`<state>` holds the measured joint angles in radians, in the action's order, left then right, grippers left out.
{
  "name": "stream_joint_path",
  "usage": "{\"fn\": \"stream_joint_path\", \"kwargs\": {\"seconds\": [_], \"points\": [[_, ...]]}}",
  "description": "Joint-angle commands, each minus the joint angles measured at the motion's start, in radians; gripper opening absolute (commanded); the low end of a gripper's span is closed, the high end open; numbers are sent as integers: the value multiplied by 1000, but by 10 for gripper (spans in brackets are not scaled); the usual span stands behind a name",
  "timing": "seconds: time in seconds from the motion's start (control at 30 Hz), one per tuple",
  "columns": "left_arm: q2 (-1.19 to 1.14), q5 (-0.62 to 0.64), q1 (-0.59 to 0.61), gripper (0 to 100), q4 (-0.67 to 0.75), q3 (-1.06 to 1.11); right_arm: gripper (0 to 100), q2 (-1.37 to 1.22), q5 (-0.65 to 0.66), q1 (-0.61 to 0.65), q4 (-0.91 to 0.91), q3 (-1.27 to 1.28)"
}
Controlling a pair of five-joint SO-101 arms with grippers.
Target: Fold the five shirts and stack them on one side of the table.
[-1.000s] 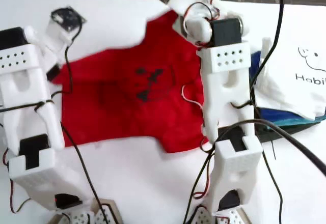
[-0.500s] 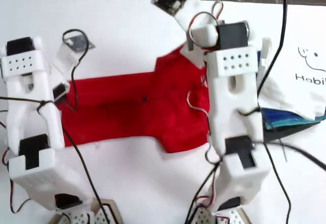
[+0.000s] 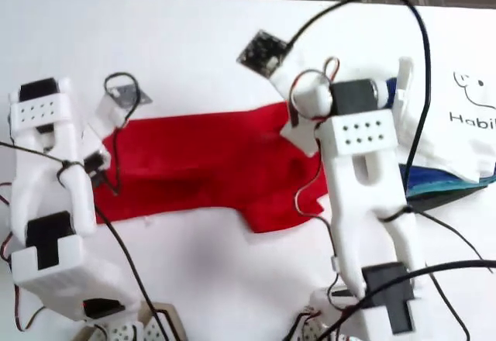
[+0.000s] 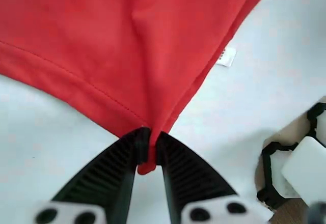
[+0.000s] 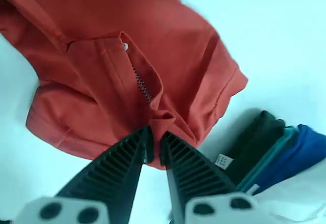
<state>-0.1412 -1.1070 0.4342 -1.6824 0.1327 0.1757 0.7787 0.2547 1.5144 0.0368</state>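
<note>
The red shirt (image 3: 209, 163) lies as a long band across the middle of the table (image 3: 178, 39); the left gripper (image 4: 147, 151) pinches one end; the right gripper (image 5: 153, 143) clamps a bunched fold at the other, beside the pile of folded shirts (image 3: 442, 180) toward the right edge.

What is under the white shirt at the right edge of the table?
Under the white shirt, edges of a blue layer, a teal layer and a dark layer stick out; the rest is covered.
</note>
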Motion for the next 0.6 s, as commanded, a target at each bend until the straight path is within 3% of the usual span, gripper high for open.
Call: {"fn": "stream_joint_path", "kwargs": {"seconds": [0.0, 0.57], "points": [[57, -14, 5, 24, 20, 54, 21, 97, -2, -10, -61, 103], [64, -12, 8, 24, 137, 231, 24, 306, -2, -10, -203, 520]]}}
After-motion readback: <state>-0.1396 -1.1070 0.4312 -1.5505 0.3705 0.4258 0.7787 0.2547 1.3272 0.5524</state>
